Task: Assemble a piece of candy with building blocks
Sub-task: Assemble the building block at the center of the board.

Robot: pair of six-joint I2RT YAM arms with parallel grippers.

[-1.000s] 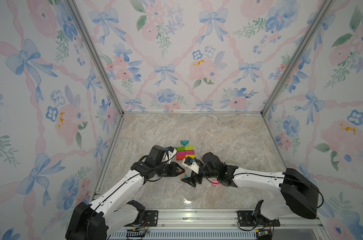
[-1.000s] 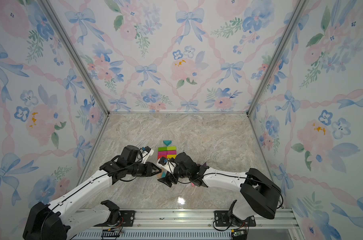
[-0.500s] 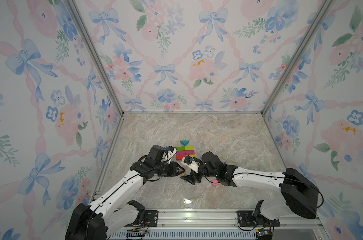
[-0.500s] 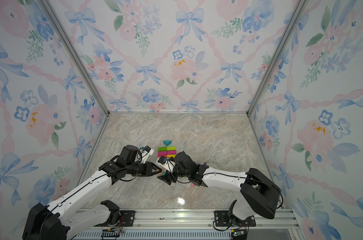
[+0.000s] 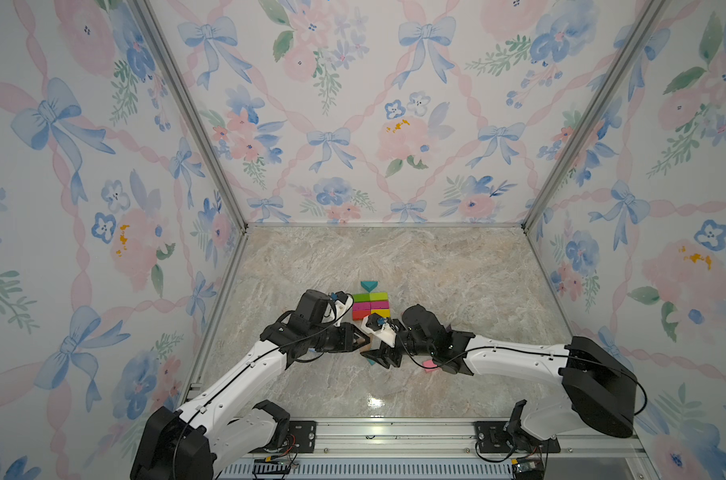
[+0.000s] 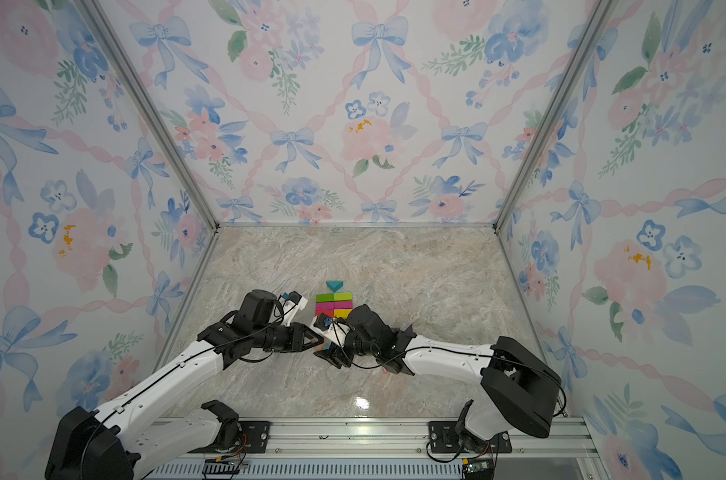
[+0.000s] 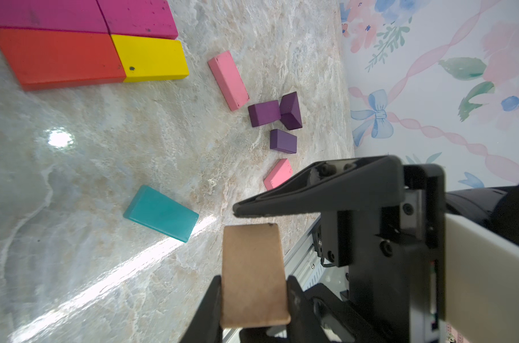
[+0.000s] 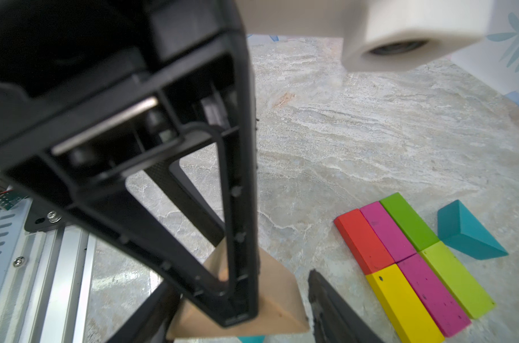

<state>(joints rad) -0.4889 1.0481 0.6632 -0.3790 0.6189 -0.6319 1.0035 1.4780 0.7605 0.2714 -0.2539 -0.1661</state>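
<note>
Your left fingers (image 7: 206,314) grip the tan wedge (image 7: 252,273). Your right fingers (image 7: 326,190) straddle it, open; a teal block (image 7: 161,212) lies near

- The left arm (image 5: 244,374) stretches low from its base at 7 o'clock toward 2 o'clock.
- The left end effector (image 5: 362,338) points toward 3 o'clock, its fingers (image 7: 210,303) clamped on either side of a tan block (image 7: 252,267).
- The right arm (image 5: 515,359) runs from its base at 5 o'clock toward 10 o'clock.
- The right end effector (image 5: 375,357) meets the left one tip to tip. Its jaws stand apart about that block: one finger (image 7: 311,190) sits just off the block's edge, and the other is too hidden to judge.
</note>
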